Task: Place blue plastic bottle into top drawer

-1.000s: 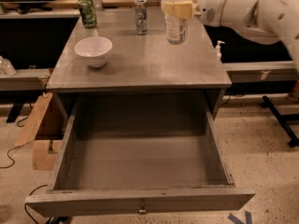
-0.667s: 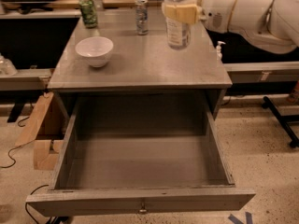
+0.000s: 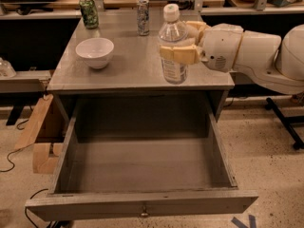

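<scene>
The blue plastic bottle (image 3: 173, 45) is clear with a white cap and a pale label. My gripper (image 3: 179, 45) is shut on its middle and holds it upright above the front right part of the grey tabletop (image 3: 128, 65). The white arm comes in from the right. The top drawer (image 3: 142, 175) is pulled fully open below the table's front edge. It is deep and grey, and nothing lies in it. A small metal knob (image 3: 143, 211) sits at the centre of its front panel.
A white bowl (image 3: 95, 52) stands on the tabletop's left. A green can (image 3: 89, 13) and a silver patterned can (image 3: 143, 16) stand at the back. A cardboard box (image 3: 40, 137) lies on the floor at left. Another bench runs behind.
My gripper has carried the bottle from the back right of the tabletop toward the front edge, nearer the open drawer. The drawer, bowl and cans have not moved.
</scene>
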